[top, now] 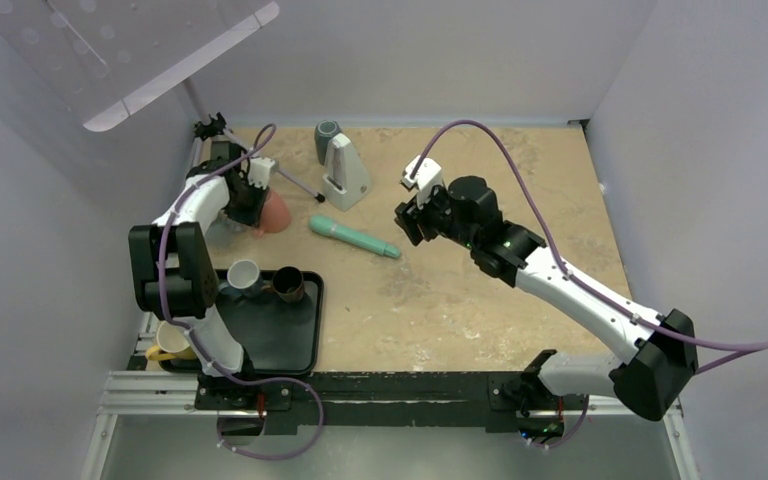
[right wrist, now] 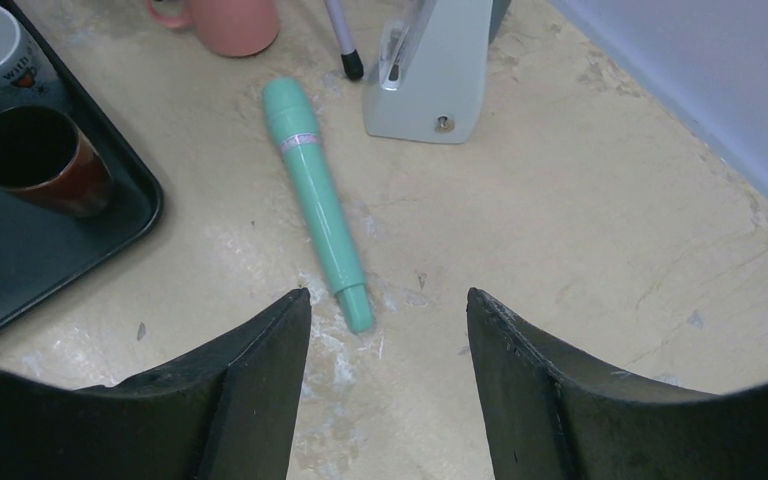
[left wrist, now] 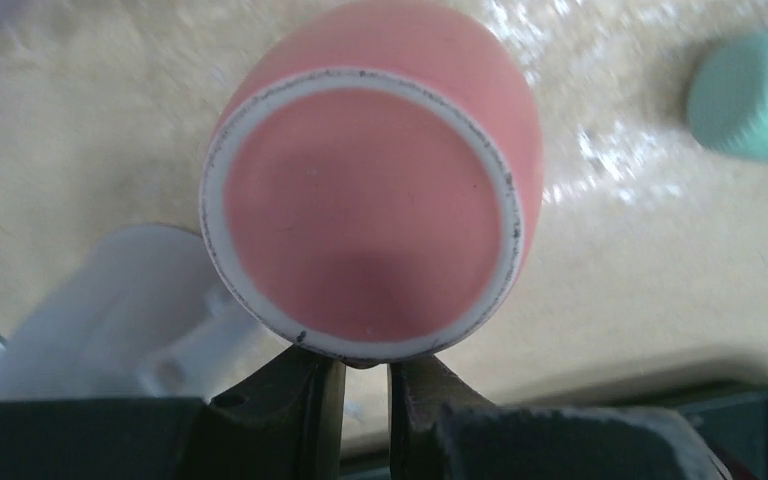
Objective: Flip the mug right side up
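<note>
Pink mug (left wrist: 365, 200) seen base-up, left end effector holding it, right end effector (right wrist: 388, 305) held open

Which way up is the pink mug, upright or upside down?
Upside down: in the left wrist view the pink mug turns its closed base, ringed by a pale foot, toward the camera; no opening shows.

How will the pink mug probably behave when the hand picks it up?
The pink mug looks like glazed ceramic, so it is probably stiff, fairly heavy and slippery on its glossy side. Its base faces up, and it is held by the left gripper. It may chip if dropped.
</note>
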You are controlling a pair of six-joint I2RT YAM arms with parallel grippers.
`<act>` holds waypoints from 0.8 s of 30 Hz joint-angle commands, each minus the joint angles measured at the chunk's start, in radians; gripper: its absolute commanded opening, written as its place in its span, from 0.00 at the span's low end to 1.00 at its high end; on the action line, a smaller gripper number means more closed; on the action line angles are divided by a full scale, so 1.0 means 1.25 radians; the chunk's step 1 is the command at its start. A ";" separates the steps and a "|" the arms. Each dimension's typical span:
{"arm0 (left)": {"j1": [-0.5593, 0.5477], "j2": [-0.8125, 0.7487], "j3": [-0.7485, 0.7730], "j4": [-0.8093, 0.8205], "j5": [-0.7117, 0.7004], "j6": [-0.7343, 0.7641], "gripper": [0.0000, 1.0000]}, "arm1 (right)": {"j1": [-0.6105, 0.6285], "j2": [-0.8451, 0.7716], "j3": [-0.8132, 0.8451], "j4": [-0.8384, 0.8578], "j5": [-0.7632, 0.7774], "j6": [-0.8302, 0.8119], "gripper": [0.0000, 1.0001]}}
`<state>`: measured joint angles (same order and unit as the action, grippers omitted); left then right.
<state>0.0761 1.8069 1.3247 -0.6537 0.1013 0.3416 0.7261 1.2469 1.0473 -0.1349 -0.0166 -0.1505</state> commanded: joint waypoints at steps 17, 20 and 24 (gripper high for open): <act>0.002 -0.218 0.079 -0.153 0.317 -0.176 0.00 | -0.002 0.040 -0.009 0.274 -0.132 0.362 0.82; -0.011 -0.231 0.127 -0.186 0.380 -0.205 0.00 | -0.005 0.065 0.006 0.296 -0.142 0.410 0.87; -0.050 -0.238 0.214 -0.213 0.464 -0.253 0.00 | -0.019 0.102 0.019 0.368 -0.222 0.500 0.89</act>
<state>0.0605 1.5753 1.4467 -0.9291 0.4828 0.1116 0.7219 1.3441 1.0386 0.1787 -0.1913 0.3161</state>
